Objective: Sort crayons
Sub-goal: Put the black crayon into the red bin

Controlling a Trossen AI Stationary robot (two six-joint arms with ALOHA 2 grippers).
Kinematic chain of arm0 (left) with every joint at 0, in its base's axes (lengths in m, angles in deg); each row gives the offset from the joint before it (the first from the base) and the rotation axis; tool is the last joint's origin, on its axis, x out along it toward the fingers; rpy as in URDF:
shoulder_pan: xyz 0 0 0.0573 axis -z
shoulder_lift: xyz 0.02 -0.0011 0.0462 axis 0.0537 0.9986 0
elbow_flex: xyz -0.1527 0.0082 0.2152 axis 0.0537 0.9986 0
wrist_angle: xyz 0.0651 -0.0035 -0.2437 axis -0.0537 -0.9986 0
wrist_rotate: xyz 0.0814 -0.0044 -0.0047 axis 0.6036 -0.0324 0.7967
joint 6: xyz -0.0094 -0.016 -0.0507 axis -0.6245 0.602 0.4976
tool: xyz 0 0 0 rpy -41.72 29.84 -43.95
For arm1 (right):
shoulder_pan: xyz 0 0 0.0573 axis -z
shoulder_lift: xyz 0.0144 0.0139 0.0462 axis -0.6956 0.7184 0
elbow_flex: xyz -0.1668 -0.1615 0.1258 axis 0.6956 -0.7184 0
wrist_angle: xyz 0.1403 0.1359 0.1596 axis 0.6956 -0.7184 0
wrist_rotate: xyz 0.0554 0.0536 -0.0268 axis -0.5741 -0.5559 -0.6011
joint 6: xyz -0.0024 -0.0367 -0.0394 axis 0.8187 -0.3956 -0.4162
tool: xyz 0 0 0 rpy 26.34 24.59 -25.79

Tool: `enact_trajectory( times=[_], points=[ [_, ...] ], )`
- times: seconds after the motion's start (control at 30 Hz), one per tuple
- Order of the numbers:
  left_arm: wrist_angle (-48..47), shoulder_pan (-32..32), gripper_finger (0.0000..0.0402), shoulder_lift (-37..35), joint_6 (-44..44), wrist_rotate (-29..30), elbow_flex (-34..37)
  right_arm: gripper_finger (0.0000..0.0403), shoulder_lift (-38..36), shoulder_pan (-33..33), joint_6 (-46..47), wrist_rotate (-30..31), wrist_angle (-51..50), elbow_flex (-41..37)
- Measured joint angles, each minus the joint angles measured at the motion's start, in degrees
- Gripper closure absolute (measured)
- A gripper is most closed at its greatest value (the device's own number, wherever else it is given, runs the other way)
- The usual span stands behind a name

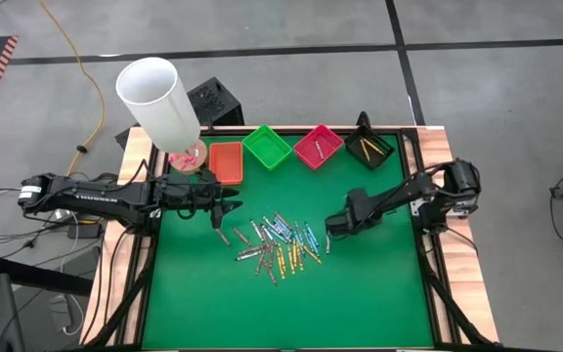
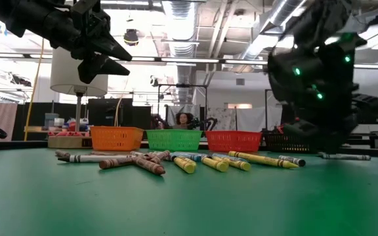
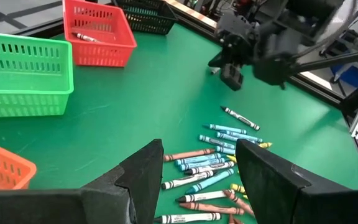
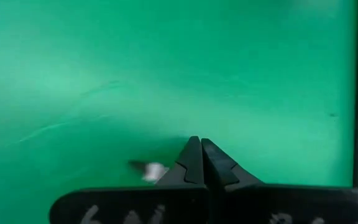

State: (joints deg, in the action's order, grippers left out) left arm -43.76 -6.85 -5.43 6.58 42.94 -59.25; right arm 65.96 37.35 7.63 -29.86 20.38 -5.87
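Observation:
Several crayons (image 1: 280, 244) lie in a loose pile on the green mat; the low view shows them as well (image 2: 176, 160). My left gripper (image 3: 197, 155) hovers open above the pile's left end, nothing between its fingers. My right gripper (image 1: 328, 233) is shut and points steeply down at the mat just right of the pile. A pale crayon end (image 4: 149, 170) shows right beside its fingertips. A black-and-white crayon (image 3: 240, 117) lies alone between the pile and my right gripper (image 3: 232, 76). My right gripper has its fingertips (image 4: 194, 163) shut together, coming from above, with the pale crayon end (image 4: 149, 170) sticking out at their side. The fingers hide the rest of that crayon, and I cannot tell whether they touch it.
Four small trays stand along the far edge: orange (image 1: 226, 161), green (image 1: 267, 147), pink-red (image 1: 318, 147) and black (image 1: 369, 145), the black one with yellow crayons in it. A white cylinder (image 1: 154, 98) stands at the far left corner. The mat's near edge is bare.

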Motion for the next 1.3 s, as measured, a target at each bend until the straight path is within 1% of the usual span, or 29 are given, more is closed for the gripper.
enact_trajectory(
  times=[0.1, 0.2, 0.27, 0.33, 0.37, 0.43, 0.5, 0.57, 0.73, 0.83, 0.97, 1.1, 1.3],
  points=[
    [-0.02, -0.02, 0.021, -0.01, 0.09, 0.02, 0.0, 0.0399, 0.0, -1.87, -5.99, 2.52, 0.18, 3.97],
    [-0.23, -0.02, 0.021, -0.01, 0.11, 0.01, 0.0, 0.0399, -0.12, -3.86, -12.96, 5.92, -4.3, 7.61],
    [-0.64, -0.01, 0.021, -0.01, 0.22, 0.01, 0.0, 0.0399, -0.76, -5.23, -19.83, 6.81, -6.64, 9.6],
    [-1.08, 0.0, 0.021, -0.01, 0.28, 0.01, 0.0, 0.0399, -2.55, -6.27, -28.41, 6.12, -8.03, 10.36],
    [-1.2, 0.0, 0.021, -0.01, 0.29, -0.01, 0.0, 0.0399, -3.79, -6.57, -33.48, 4.14, -8.29, 10.34],
    [-1.17, -0.01, 0.021, -0.01, 0.29, -0.25, 0.0, 0.0394, -6.89, -6.03, -42.88, -2.55, -8.06, 9.64],
    [-1.13, 0.0, 0.021, -0.01, 0.31, -0.38, 0.0, 0.0383, -10.31, -4.22, -48.2, -8.79, -8.67, 8.32],
    [-1.15, 0.0, 0.021, -0.01, 0.31, -0.42, 0.0, 0.0364, -14.0, -1.68, -52.01, -13.05, -8.82, 6.88],
    [-1.16, -0.01, 0.021, -0.01, 0.32, -1.05, 0.0, 0.0299, -22.22, 3.05, -58.46, -17.15, -6.91, 2.65],
    [-1.19, -0.01, 0.021, -0.01, 0.26, -2.09, 0.0, 0.0258, -26.45, 4.33, -61.51, -20.54, -2.2, -1.46],
    [-1.74, -0.02, 0.021, -0.01, 0.16, -1.92, 0.0, 0.022, -29.73, 5.47, -63.81, -21.4, 4.26, -7.03],
    [-2.11, -0.02, 0.021, -0.01, 0.14, -1.92, 0.0, 0.0211, -29.77, 7.08, -65.13, -21.42, 7.15, -9.81],
    [-2.34, -0.02, 0.021, 0.0, -0.5, -1.89, 0.0, 0.0224, -26.47, 8.49, -65.92, -22.72, 8.17, -9.84]
  ],
)
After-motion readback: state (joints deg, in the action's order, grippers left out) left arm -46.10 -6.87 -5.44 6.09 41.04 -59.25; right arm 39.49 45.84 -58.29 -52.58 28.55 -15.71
